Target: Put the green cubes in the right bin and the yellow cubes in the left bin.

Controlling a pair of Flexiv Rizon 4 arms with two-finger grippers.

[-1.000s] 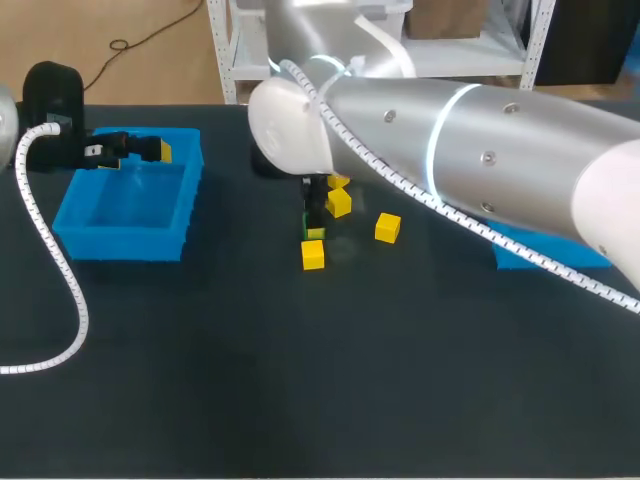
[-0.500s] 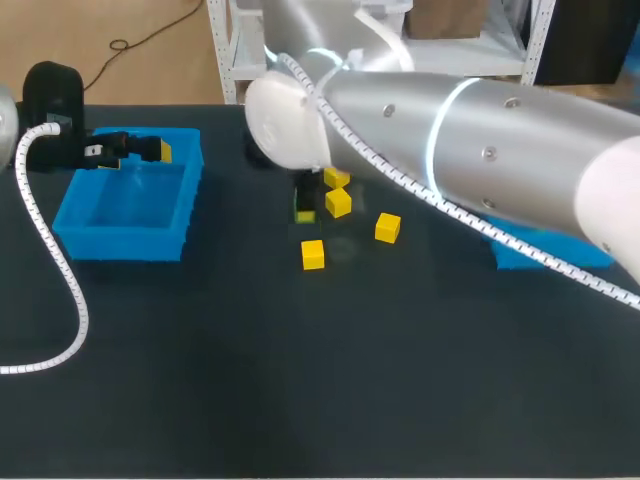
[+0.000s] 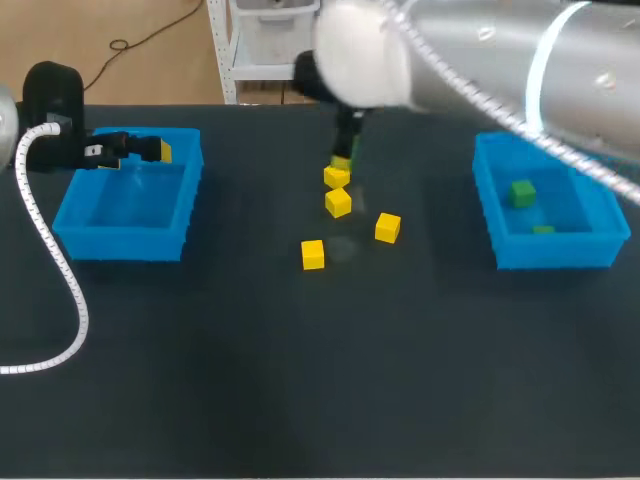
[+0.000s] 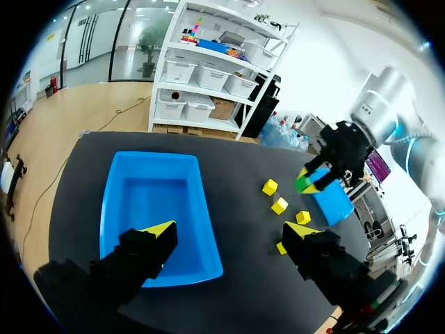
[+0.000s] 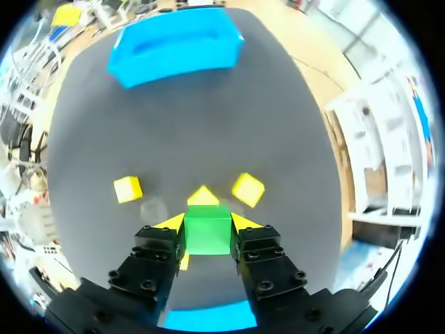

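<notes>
the black table [image 3: 300, 400] fills the frame, and the right arm [image 3: 480, 50] crosses the upper right. the left bin [image 3: 80, 240] sits mid-left. the right bin [image 3: 555, 250], mid-right, holds two green cubes [image 3: 521, 193]. the left gripper [image 3: 148, 150], fingers apart, hangs over the left bin's top edge. the right gripper [image 5: 207, 221] is clamped on a held green cube [image 5: 207, 235] at upper centre, above four yellow cubes [image 3: 338, 203].

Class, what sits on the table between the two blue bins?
Four yellow cubes lie there, clearest in the head view; the right end effector hangs above them, shut on a green cube.
</notes>
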